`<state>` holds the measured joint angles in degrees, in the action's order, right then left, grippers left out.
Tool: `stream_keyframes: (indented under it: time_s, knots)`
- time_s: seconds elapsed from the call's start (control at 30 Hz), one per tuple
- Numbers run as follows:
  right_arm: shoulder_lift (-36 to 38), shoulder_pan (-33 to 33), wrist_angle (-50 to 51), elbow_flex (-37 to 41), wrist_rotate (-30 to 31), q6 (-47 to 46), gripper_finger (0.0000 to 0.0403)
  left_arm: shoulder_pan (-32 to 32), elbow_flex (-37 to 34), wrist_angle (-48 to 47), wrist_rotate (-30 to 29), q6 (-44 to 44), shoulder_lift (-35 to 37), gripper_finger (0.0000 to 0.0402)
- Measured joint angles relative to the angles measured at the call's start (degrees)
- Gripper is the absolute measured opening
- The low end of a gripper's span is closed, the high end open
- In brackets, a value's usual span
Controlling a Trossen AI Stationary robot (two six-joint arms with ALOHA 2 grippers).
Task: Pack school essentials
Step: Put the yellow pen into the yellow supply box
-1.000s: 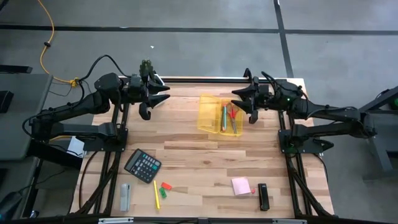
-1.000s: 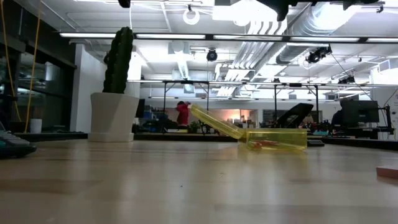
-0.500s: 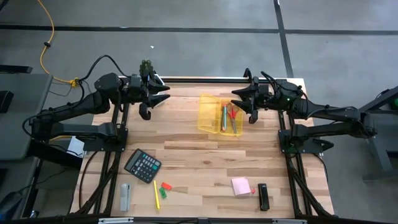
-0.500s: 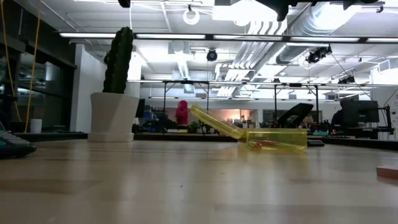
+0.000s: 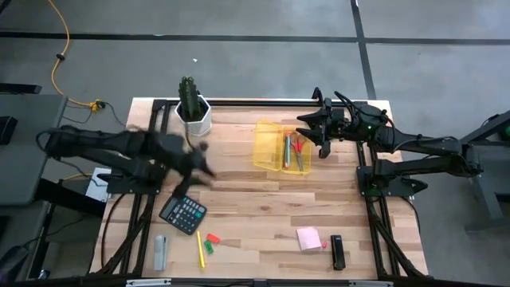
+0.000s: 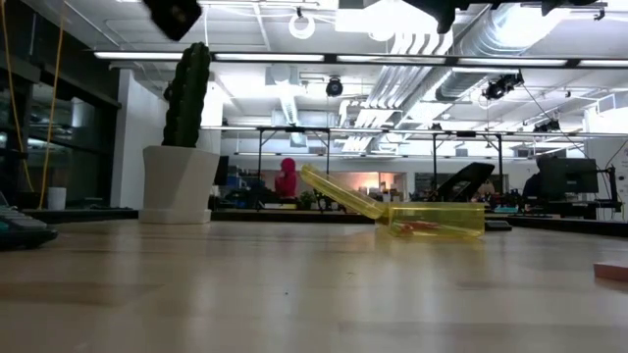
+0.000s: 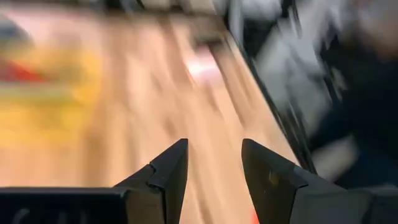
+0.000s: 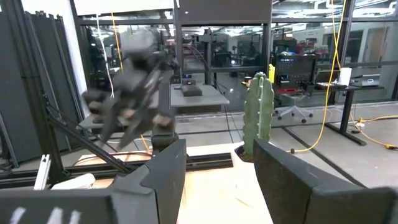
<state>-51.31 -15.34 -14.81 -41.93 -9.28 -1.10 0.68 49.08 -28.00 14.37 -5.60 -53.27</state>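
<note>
The open yellow see-through case (image 5: 279,146) lies at the table's far middle with the teal pen (image 5: 287,148) and red-handled scissors (image 5: 298,150) inside. Along the near edge lie the yellow pencil (image 5: 200,247), the orange-red piece (image 5: 213,238), the green piece (image 5: 208,247) and the pink sticky-note pad (image 5: 309,237). My left gripper (image 5: 197,165) is open and blurred in the air just beyond the calculator (image 5: 183,213), holding nothing; its wrist view shows the open fingers (image 7: 214,168). My right gripper (image 5: 312,132) waits open beside the case's right side (image 8: 217,168).
A cactus in a white pot (image 5: 193,109) stands at the far left edge. A grey metal bar (image 5: 160,251) lies near the left near corner, and a small dark object (image 5: 338,252) lies right of the pad. Bare wood lies between the case and the near items.
My left arm has swung away from its place by the cactus toward the table's near edge, and now hangs blurred beyond the calculator, leaving the cactus uncovered in the high view. The right arm and all the table's items have stayed put.
</note>
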Motion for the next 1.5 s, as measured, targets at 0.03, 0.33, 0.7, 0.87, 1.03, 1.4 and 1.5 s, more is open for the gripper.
stream_keyframes:
  time_s: [0.03,0.33,0.7,0.87,1.03,1.4,1.5]
  knots:
    - [0.0,0.0,0.0,0.0,0.3,0.0,0.0178,-2.5,0.0,-2.3,0.0,0.2,-1.4,0.0140]
    - [0.0,0.0,1.0,0.0,3.7,0.1,0.0178,-23.1,0.0,-9.9,0.0,7.8,-16.1,0.0140]
    - [0.0,0.0,3.1,0.0,3.7,0.1,0.0178,-33.1,0.0,-0.3,-6.5,16.3,-33.6,0.0140]
    - [0.0,0.0,3.5,0.0,3.8,0.1,0.0178,-33.8,0.0,0.4,-6.1,17.3,-38.6,0.0140]
    - [0.0,0.0,4.1,0.0,3.8,-0.2,0.0178,-33.8,0.0,0.5,-6.1,19.3,-41.9,0.0140]
    - [0.0,0.0,4.7,0.0,4.4,-0.3,0.0178,-33.7,-0.5,2.1,-6.1,21.9,-44.5,0.0132]
    - [0.0,0.0,4.8,0.0,5.2,-0.3,0.0178,-33.7,-0.5,2.2,-6.3,21.9,-44.5,0.0109]
